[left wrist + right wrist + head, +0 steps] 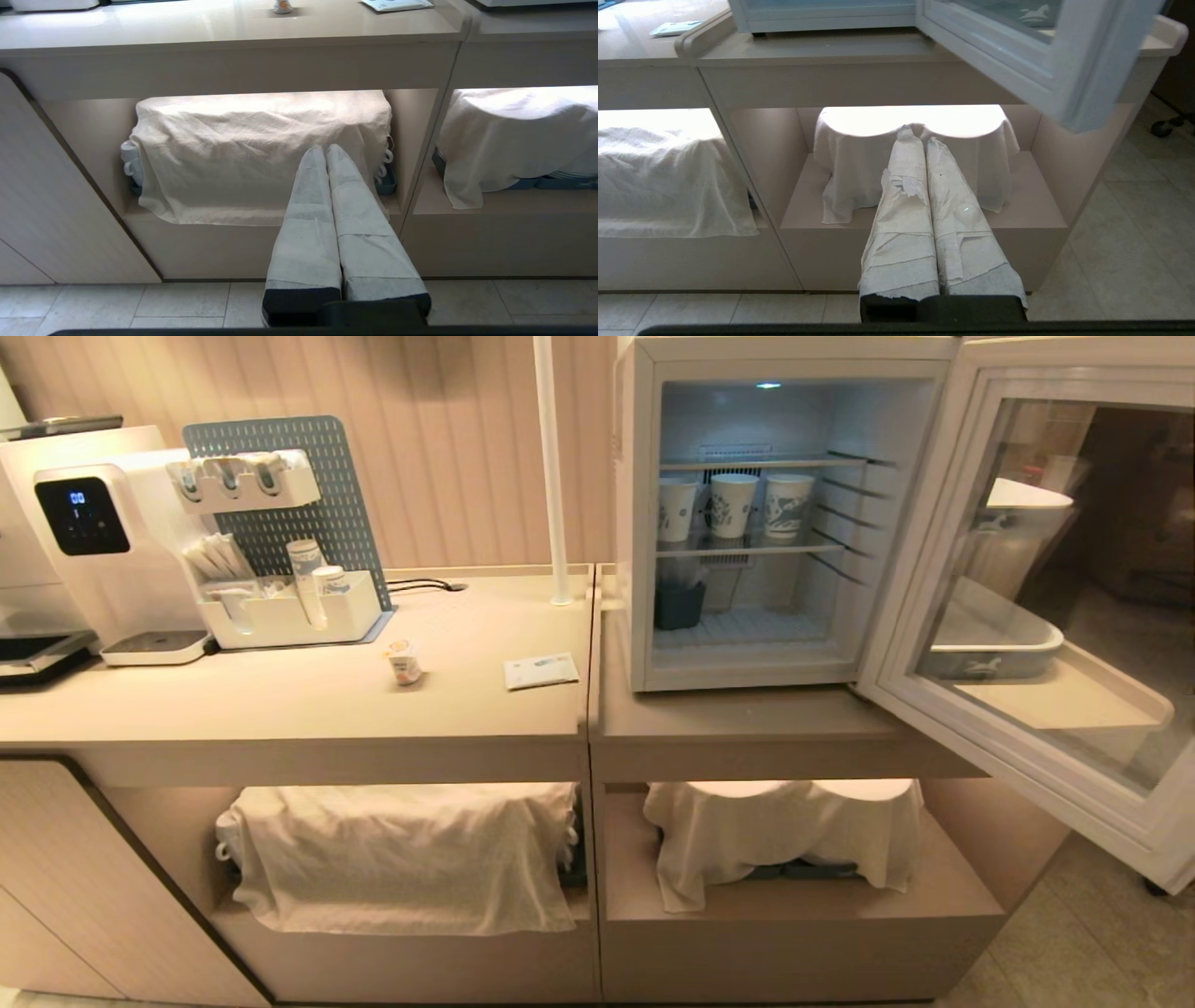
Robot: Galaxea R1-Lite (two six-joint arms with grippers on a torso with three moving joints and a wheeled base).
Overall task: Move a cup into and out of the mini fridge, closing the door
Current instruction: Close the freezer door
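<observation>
Cup stands on counter; door of mini fridge open; left gripper, right gripper closed, empty

Head view looks down and forward at your counter from above, mini fridge upper right with its door swung open. Both wrist views sit low, facing the counter front, near the cloth-covered lower shelves. Left wrist shares the left cloth bundle with head; right wrist shares the right cloth bundle and the door's lower edge.
</observation>
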